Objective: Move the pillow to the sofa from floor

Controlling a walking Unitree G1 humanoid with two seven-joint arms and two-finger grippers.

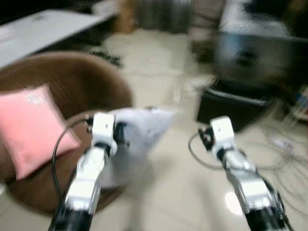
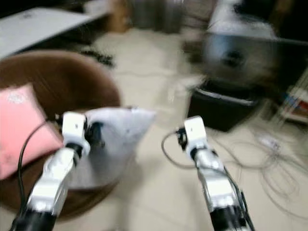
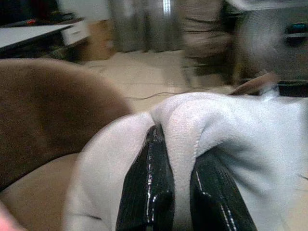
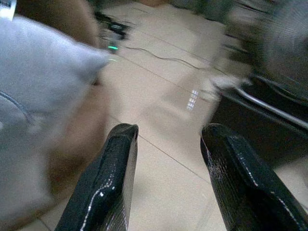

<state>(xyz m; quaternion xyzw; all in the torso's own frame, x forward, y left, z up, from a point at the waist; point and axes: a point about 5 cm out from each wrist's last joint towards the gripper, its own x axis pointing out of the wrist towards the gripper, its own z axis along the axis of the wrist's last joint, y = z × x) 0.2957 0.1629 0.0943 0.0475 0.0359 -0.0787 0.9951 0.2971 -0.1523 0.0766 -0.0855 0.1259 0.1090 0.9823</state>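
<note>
your left tool (image 3: 180,192) is pinching the white pillow (image 1: 137,132) over the brown sofa (image 1: 72,82); your right tool (image 4: 168,178) is hanging apart.

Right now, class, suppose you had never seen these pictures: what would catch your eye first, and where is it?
The eye goes first to the white pillow, pinched in the left claw over the edge of the round brown sofa. Next comes the pink cushion propped against the sofa's back on the robot's left. The right claw is open above the pale tiled floor, near a dark box and loose cables.
</note>
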